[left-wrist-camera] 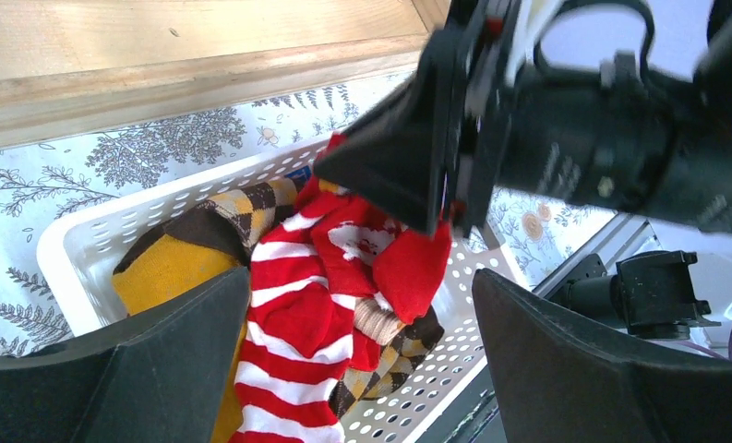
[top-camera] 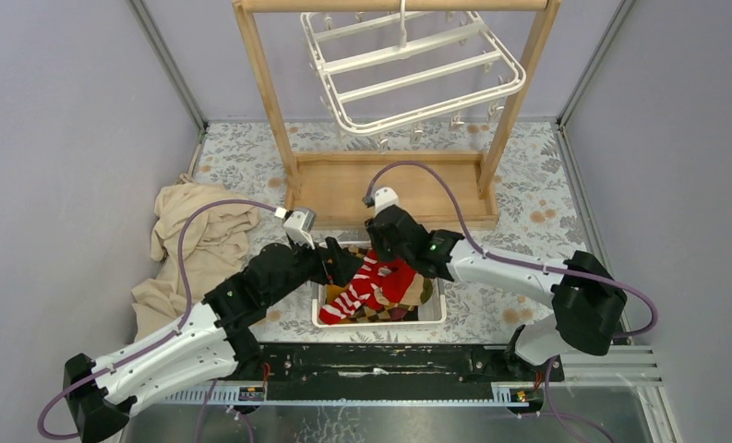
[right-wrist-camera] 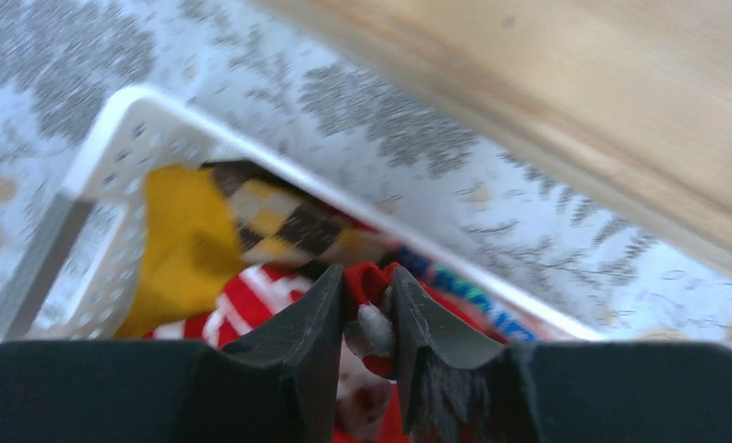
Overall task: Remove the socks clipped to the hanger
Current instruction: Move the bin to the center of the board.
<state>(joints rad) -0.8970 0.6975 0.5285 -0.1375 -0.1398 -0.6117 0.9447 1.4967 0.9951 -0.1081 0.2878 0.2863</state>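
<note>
Close by, in the white basket on the desk: the socks, soft, light and floppy, best pinched at a thick fold. Left gripper wide open above them with nothing in it, right gripper squeezed tight on the red sock. Far back, on the wooden rack, the hanger, no sock seen on it.
</note>
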